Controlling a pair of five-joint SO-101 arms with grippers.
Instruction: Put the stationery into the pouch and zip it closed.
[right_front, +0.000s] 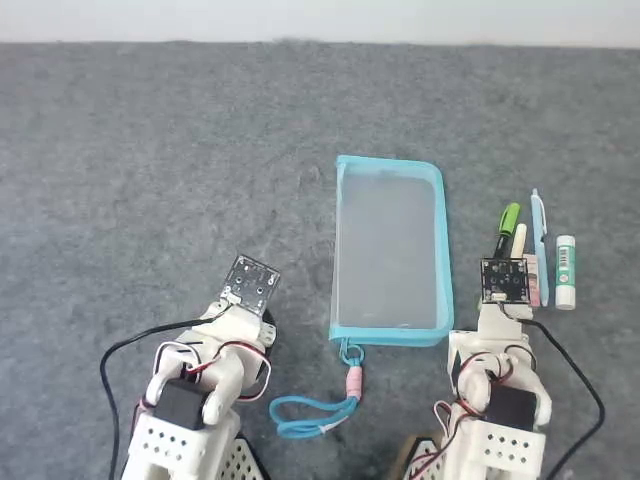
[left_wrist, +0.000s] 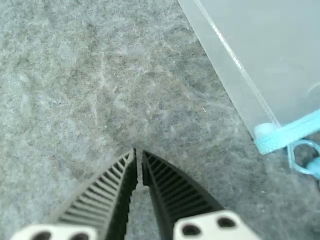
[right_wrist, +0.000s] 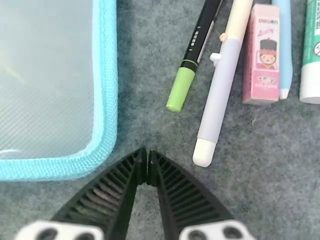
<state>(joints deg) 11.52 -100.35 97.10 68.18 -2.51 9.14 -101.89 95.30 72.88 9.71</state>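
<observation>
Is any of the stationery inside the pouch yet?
No, the clear pouch lies empty, with the green pen, pale pen, eraser, blue pen and glue stick on the mat beside it.

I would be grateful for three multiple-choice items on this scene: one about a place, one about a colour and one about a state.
1. Where does the stationery lie relative to the pouch?
A. Inside it
B. On top of it
C. Beside it, on the table

2. What colour is the pouch's trim?
A. Light blue
B. Red
C. Yellow

3. What state is the right gripper in?
A. Wide open
B. Shut and empty
C. Shut on a pen

Answers:
1 C: the high view shows the pieces in a row on the grey table along the pouch's long edge, and the pouch holds nothing.
2 A: the woven border around the clear pouch is light blue in every view.
3 B: the right wrist view shows the jaws closed together with nothing between them.
</observation>
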